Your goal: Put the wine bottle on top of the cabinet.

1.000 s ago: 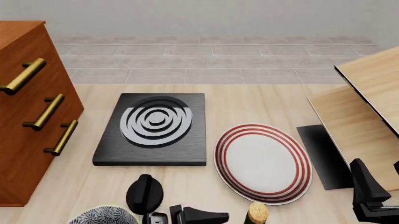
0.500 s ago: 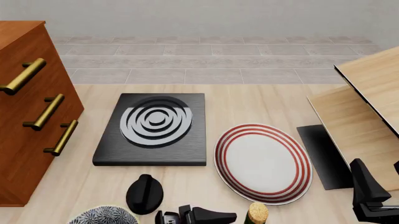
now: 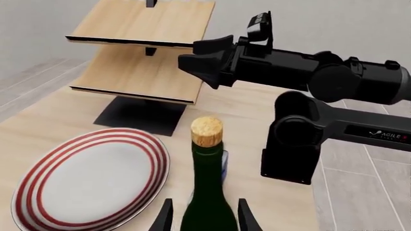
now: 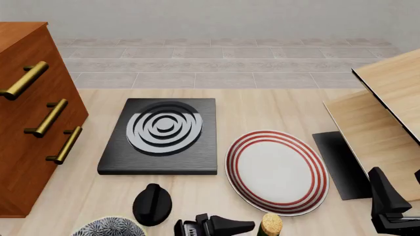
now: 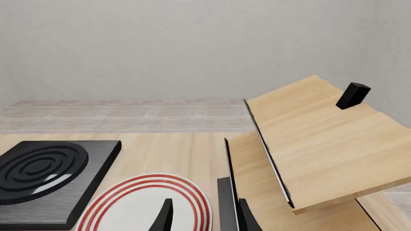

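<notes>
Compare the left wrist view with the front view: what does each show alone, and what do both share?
Left wrist only: the dark glass wine bottle's neck and shoulders between the left fingers, plus the black right arm.
Front only: the reddish-brown wooden cabinet, black ringed hob, black knob.
Both: the red-striped white plate, cork top, pale wooden boards.

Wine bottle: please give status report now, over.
Left gripper open, fingers either side of wine bottle, not closed. Right gripper open, empty. Bottle upright near plate; cabinet far left, top unobstructed where visible.

Glossy dark glass wine bottle [image 3: 209,202] w/ cork top; wood cabinet [image 4: 29,128].
</notes>
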